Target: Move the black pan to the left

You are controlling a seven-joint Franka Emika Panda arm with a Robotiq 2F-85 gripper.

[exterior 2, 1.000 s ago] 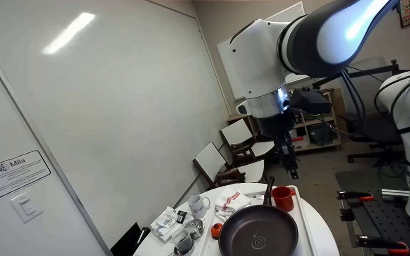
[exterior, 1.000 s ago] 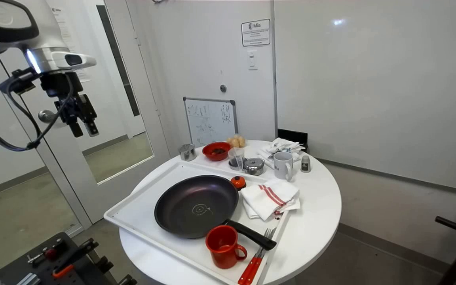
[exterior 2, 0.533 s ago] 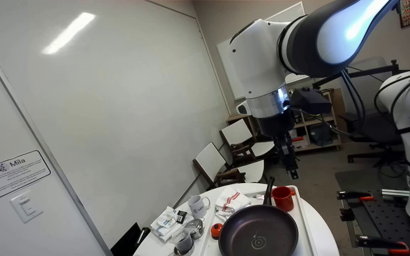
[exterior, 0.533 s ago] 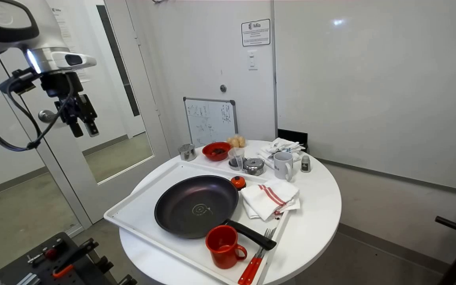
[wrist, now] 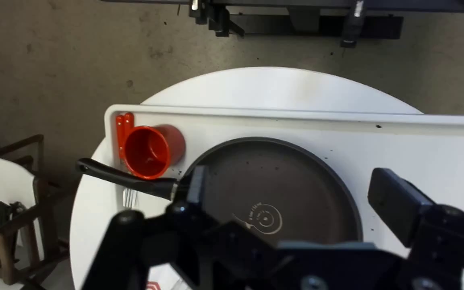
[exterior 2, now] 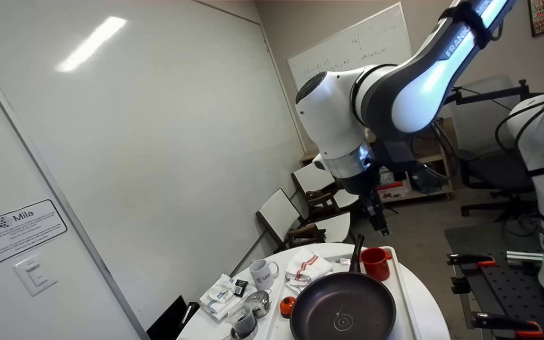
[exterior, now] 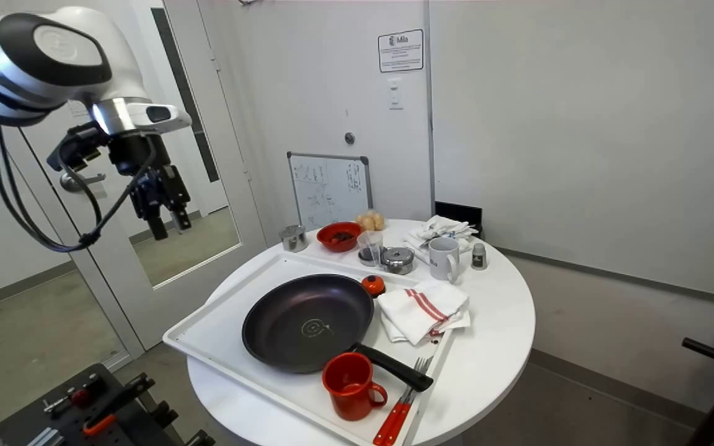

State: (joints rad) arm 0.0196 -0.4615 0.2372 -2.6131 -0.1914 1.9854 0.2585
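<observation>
The black pan (exterior: 298, 322) is large and round, with a dark glossy inside. It lies flat on a white tray (exterior: 220, 359), with its handle (exterior: 394, 367) reaching toward the tray's edge. The pan also shows in an exterior view (exterior 2: 343, 302), cut by the bottom edge, and in the wrist view (wrist: 272, 173). My gripper (exterior: 171, 226) hangs in the air, above and apart from the pan. It also shows in an exterior view (exterior 2: 383, 231). In the wrist view the gripper (wrist: 290, 186) has its fingers wide apart with nothing held. The gripper hides the pan's lower part there.
A red mug (exterior: 351, 387) stands beside the pan's handle, near red-handled cutlery (exterior: 394, 421). A folded striped towel (exterior: 425, 310) and an orange-red knob-like item (exterior: 373, 285) lie beside the pan. Behind are a red bowl (exterior: 339, 236), metal containers (exterior: 397, 260) and a white mug (exterior: 444, 257).
The arm and open gripper have moved down and closer to the table, to the right in an exterior view. The pan and the other tableware have not moved.
</observation>
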